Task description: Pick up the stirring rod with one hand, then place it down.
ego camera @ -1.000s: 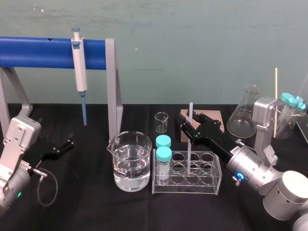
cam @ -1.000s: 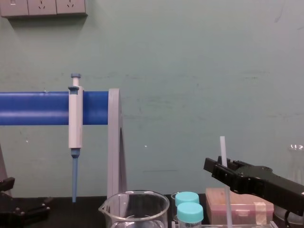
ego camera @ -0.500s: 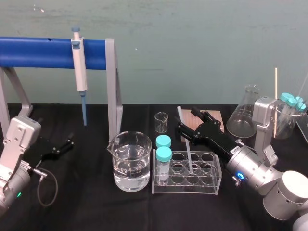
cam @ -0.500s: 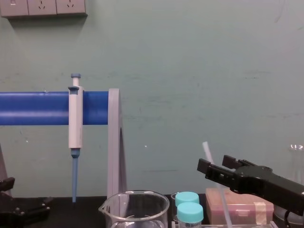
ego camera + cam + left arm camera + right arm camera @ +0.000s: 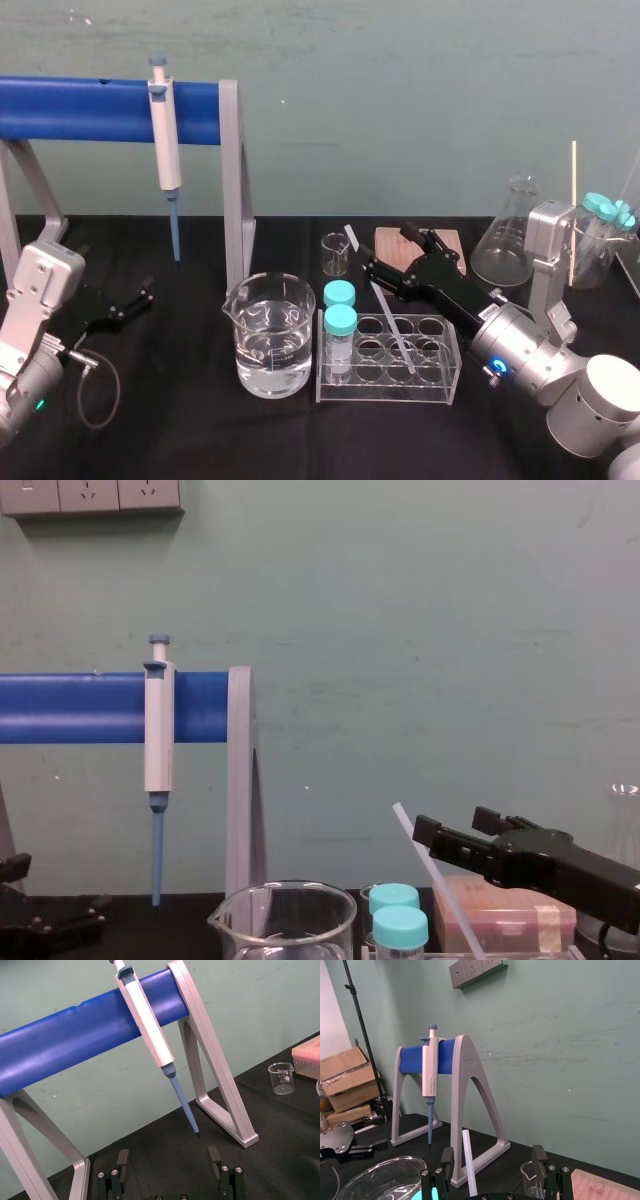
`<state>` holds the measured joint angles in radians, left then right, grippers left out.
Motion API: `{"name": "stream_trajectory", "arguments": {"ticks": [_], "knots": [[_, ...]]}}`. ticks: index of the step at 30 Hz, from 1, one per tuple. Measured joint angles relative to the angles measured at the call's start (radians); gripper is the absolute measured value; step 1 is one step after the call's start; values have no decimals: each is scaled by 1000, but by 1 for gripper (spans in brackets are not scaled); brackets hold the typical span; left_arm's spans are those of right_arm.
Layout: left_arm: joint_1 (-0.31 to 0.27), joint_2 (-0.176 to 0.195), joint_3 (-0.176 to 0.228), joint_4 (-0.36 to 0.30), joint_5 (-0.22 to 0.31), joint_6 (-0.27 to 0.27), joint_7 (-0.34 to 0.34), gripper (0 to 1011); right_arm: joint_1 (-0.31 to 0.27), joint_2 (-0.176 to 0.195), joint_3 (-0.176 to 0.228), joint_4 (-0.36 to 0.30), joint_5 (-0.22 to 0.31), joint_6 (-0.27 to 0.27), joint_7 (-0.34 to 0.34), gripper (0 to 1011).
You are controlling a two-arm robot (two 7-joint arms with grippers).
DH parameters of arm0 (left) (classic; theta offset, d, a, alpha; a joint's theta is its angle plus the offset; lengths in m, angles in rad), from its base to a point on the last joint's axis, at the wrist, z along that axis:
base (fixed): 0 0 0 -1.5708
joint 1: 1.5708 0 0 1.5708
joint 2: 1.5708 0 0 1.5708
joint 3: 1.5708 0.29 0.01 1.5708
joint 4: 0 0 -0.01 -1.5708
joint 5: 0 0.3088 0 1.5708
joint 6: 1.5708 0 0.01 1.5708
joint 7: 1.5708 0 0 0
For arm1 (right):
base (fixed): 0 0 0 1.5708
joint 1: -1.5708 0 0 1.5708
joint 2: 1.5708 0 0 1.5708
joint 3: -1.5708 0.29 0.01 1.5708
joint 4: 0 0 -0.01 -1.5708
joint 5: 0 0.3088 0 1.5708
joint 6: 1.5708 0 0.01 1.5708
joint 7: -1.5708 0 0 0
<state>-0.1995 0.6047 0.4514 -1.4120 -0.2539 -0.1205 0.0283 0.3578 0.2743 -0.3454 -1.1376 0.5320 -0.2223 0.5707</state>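
Black cloth covers the surface (image 5: 180, 420), crowded with glassware in front of a teal wall. Near the centre of the head view the stirring rod (image 5: 390, 325) leans steeply toward the upper left, its lower end in a well of the clear test-tube rack (image 5: 390, 392).

The right claw (image 5: 388, 250) straddles the rod with its jaws spread. The rod stands loose between them, close to one finger (image 5: 446, 1159); I cannot tell whether they touch. The left claw (image 5: 135, 300) sits parked at the lower left, fingers apart.

The risk, as I judge it, lies in backing the right claw away. A sideways drift could catch the rod on that near finger and lever it out of the well. It could then fall onto the capped vials (image 5: 340, 320) or the water beaker (image 5: 268, 345). So tilted, the rod may also slide by itself or tug the light rack.
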Motion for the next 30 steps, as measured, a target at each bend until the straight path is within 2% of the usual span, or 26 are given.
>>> {"name": "stream_trajectory", "arguments": {"ticks": [9, 12, 17, 18, 20, 25, 30], "knots": [[0, 0, 0, 0, 0, 0, 0, 1000, -1, 1, 1, -5, -1, 2, -3, 1002], [0, 0, 0, 0, 0, 0, 0, 1000, -17, 8, 23, -51, -9, 19, -58, 1002], [0, 0, 0, 0, 0, 0, 0, 1000, -68, 16, 74, -143, -68, 50, -227, 1002], [0, 0, 0, 0, 0, 0, 0, 1000, -88, 16, 92, -169, -92, 71, -291, 1002], [0, 0, 0, 0, 0, 0, 0, 1000, -111, 16, 114, -191, -119, 97, -363, 1002], [0, 0, 0, 0, 0, 0, 0, 1000, -147, 11, 143, -202, -152, 144, -444, 1002], [0, 0, 0, 0, 0, 0, 0, 1000, -159, 3, 154, -188, -167, 167, -461, 1002]]}}
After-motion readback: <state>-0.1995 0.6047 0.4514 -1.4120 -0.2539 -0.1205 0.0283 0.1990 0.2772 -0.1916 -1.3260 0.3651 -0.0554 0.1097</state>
